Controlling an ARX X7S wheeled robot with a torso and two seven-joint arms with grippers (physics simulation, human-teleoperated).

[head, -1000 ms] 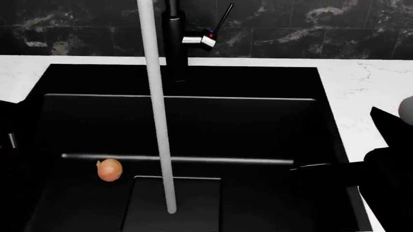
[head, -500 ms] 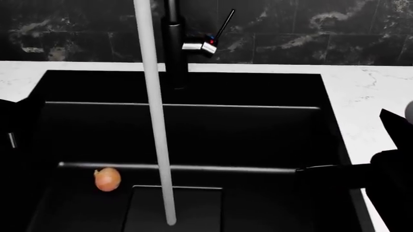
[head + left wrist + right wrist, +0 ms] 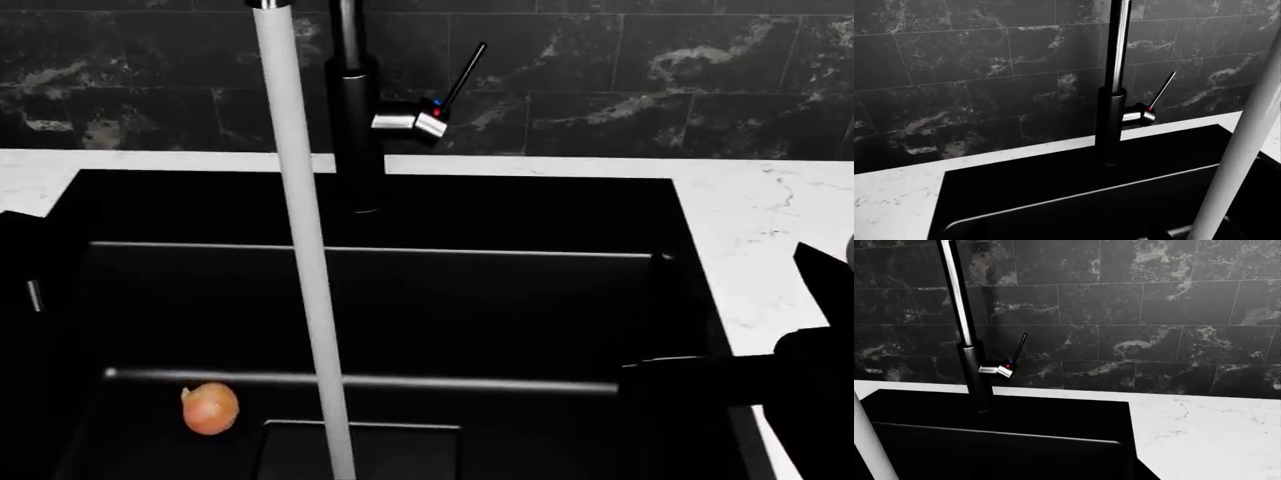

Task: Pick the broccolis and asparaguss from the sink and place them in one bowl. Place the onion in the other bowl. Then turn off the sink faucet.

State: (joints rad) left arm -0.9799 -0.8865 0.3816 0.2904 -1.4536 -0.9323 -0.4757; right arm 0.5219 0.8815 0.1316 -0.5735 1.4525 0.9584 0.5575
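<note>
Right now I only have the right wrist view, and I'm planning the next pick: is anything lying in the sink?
Observer: Yes. The head view shows the onion on the floor of the sink, toward the far side.
Operator: Which side of the running water is it on?
Observer: It sits to the robot's left of the water stream, clearly apart from it.
Operator: Any broccoli or asparagus down there?
Observer: None shows in the part of the sink that the head view covers. The nearest strip of the floor is cut off by the frame, so I cannot vouch for that.
</note>
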